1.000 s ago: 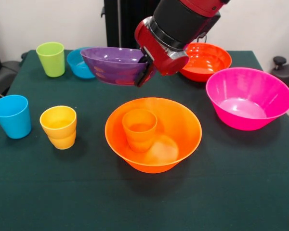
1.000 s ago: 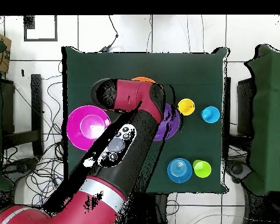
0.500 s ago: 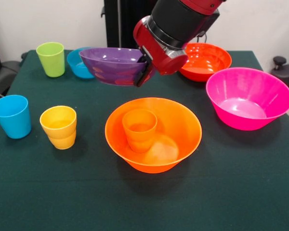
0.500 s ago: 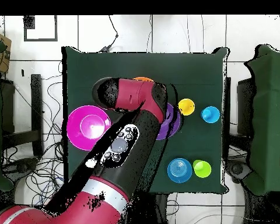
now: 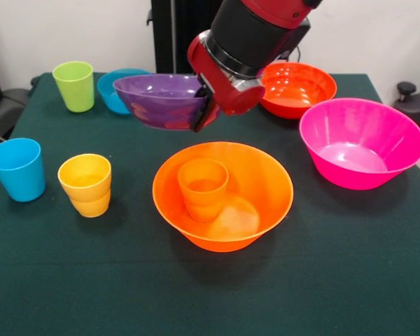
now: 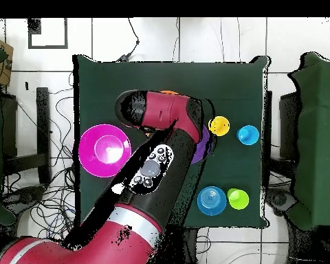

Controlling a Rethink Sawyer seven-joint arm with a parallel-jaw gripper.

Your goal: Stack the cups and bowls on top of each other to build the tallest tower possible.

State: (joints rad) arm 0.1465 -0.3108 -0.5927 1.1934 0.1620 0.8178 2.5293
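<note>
One orange cup (image 5: 203,187) sits in the wide orange bowl (image 5: 266,183) mid-table, while behind and above it the gripper (image 5: 204,106) apparently pinches the rim of the purple bowl (image 5: 161,99), which looks light, stiff and slippery.

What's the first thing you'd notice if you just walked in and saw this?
The big red and black arm, whose claw holds a purple bowl up in the air above the table. Just in front of it sits a wide orange bowl with a small orange cup standing inside, and a bright pink bowl to one side.
</note>
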